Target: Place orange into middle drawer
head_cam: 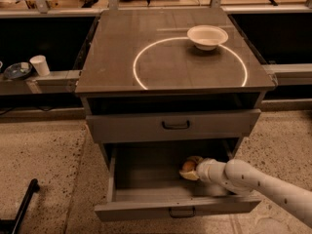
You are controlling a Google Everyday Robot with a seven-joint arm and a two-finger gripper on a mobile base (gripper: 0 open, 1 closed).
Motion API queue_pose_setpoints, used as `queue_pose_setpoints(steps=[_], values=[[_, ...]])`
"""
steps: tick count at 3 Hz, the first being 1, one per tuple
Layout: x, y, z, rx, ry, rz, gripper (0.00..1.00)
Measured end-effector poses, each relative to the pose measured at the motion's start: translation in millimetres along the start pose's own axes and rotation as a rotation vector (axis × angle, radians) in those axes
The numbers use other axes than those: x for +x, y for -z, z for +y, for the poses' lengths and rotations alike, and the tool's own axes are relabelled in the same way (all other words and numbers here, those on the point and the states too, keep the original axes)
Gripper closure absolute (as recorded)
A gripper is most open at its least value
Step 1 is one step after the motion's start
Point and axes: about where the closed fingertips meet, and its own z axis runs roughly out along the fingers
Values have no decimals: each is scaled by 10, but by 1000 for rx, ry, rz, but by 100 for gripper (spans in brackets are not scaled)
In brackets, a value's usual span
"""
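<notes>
The middle drawer (146,182) stands pulled well out of the grey cabinet, its flat floor and long side walls showing, with a small black loop handle (182,212) on its front. The white arm (265,185) comes in from the lower right, over the drawer's right front corner, and the hand (191,170) is inside the drawer, near its back right. The orange (186,167) sits at the tip of the hand, which is opening, though the grip is partly hidden by the wrist. The drawer above (146,126) is shut. On the table (161,67), a white bowl (207,36) rests at the far edge of a bright ring (138,77).
</notes>
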Motion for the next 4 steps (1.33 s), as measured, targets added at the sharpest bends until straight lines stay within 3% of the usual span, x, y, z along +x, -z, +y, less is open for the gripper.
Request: queue_pose_setpoints(steps=[1,2,4], values=[[-96,1,-3,-52,-44,-32,36],[-89,-6,30,-56,-38,-29,5],[-89,-6,30,-56,-38,-29,0]])
